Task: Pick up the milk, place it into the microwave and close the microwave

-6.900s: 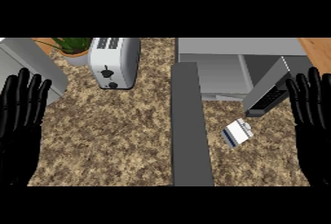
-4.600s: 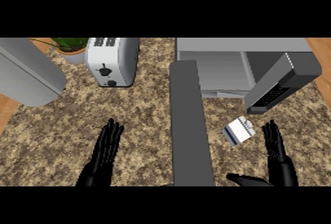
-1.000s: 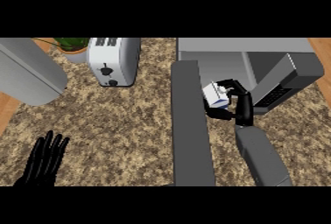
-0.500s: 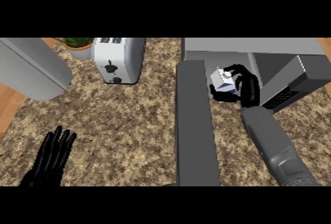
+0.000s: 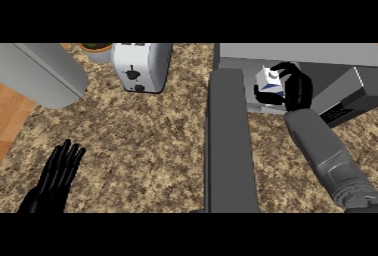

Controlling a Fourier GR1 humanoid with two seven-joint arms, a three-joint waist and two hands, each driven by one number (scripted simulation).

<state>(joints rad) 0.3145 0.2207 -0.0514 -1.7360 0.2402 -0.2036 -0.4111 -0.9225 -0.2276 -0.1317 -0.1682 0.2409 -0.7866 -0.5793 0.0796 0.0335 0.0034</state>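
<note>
nearest the lower edge, at the view's left, the left hand (image 5: 55,177) rests over the speckled counter (image 5: 148,145) with its fingers straight and together, holding nothing and lying well apart from anything the task needs. on the other side the right forearm runs up from the lower right corner, just beside the long grey microwave door (image 5: 230,145), which stands swung out toward the viewer. at the end of that forearm the right hand (image 5: 291,90) is curled round the milk (image 5: 270,86), fingers wrapped over its far and right sides and the thumb on the near side, so the carton sits inside the grasp, not beside it. only this hand bears on the coming move. the milk is a small white carton with a blue patch; its long axis appears to run roughly upright, tipped a little toward the view's left, with the white top toward the upper left, though the fingers hide much of it. it hangs at the mouth of the microwave (image 5: 295,55), whose cavity lies just beyond and below the hand, so the move that remains looks like a short push away from the viewer. farther back on the left stand the toaster (image 5: 142,65) and a potted plant (image 5: 94,49).
</note>
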